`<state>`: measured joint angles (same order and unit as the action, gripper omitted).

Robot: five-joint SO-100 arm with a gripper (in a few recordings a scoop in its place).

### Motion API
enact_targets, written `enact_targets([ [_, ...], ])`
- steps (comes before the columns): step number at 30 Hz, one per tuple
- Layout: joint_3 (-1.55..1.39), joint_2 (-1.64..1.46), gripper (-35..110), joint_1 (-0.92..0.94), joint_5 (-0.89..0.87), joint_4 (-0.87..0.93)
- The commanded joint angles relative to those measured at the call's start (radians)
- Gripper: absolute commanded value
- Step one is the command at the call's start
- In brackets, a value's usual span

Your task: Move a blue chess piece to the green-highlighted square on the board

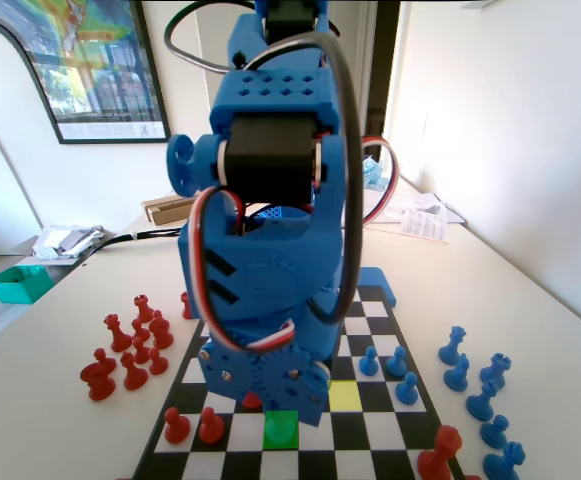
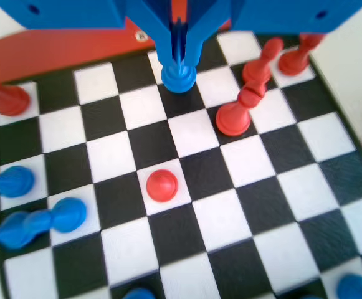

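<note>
**Blue piece at the green square: placement step**

White tabletop, sunlit room, framed poster on the far wall. On the table: the board (image 1: pixel 375 345), chequered, a blue frame at its far edge.

Item one: my gripper (image 2: pixel 179 59), jaws pressed together on the thin top of the blue chess piece (image 2: pixel 179 76), which hangs or stands beneath them on a black cell in the wrist view; I cannot tell whether its base touches down.

Item two: the green-highlighted square (image 1: pixel 280 430), near the front edge in the fixed view, a piece-like shape tinted within it, directly below my arm. A yellow square (image 1: pixel 344 395) lies a knight's move from it.

Item three: a red pawn (image 2: pixel 162 185) a few cells off; a taller red piece (image 2: pixel 238 112) to the right.

Step judged: delivery, close to release. Next: confirm the base sits flat inside the cell, part the jaws, rise straight up.
</note>
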<state>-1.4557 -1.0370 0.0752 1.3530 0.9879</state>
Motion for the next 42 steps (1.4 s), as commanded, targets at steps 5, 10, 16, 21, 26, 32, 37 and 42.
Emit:
enact_targets([
  [5, -0.02, -0.031, 1, 0.003, 0.011, 0.005],
  [10, -0.032, -0.031, 2, 0.0, 0.012, 0.0],
  [16, -0.032, -0.032, 3, 0.002, 0.014, -0.008],
  [21, -0.028, -0.032, 7, 0.006, 0.014, -0.012],
  [26, -0.018, -0.034, 11, 0.009, 0.015, -0.011],
  [32, 0.005, -0.063, 16, 0.012, 0.015, 0.011],
  [37, 0.049, -0.115, 16, 0.009, 0.02, 0.08],
  [42, 0.123, -0.187, 15, 0.014, 0.014, 0.181],
])
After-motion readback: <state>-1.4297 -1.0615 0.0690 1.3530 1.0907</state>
